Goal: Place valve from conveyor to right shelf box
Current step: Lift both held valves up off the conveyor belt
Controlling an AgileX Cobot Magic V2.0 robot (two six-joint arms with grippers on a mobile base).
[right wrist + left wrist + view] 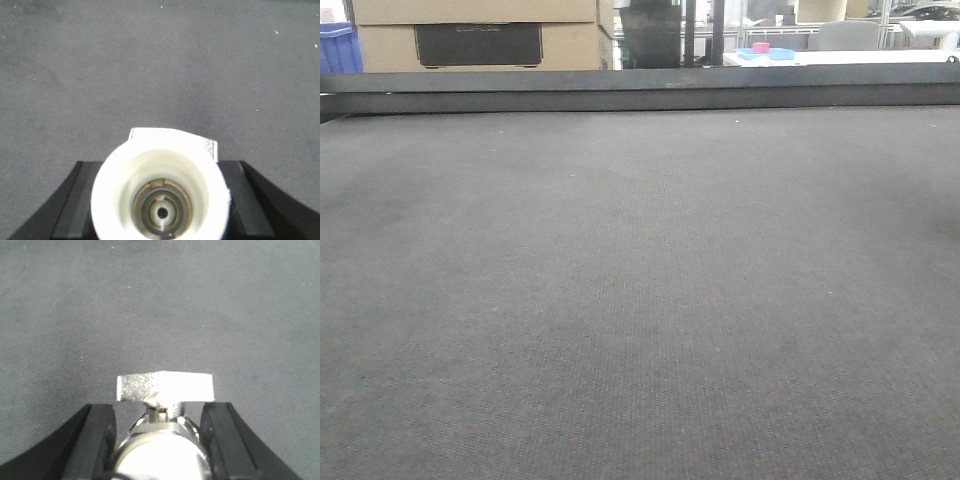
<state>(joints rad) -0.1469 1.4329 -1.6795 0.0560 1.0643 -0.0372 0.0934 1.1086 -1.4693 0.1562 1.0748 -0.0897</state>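
In the left wrist view a grey-metal valve point(165, 386) with a flat whitish T-handle and shiny round body sits between the black fingers of my left gripper point(160, 412), which is shut on it. In the right wrist view a second valve point(120, 185) shows its white round open end with a metal core. My right gripper point(161, 167) is shut on it, one black finger point(75, 200) on each side. Both hang over the dark grey woven conveyor point(640, 300). Neither gripper shows in the front view. The right shelf box is out of view.
A long black rail point(640, 88) edges the far side of the belt. Behind it stand cardboard boxes point(480, 35), a blue bin point(338, 48) at the left, and a white table with a small pink object point(761, 47) at the right.
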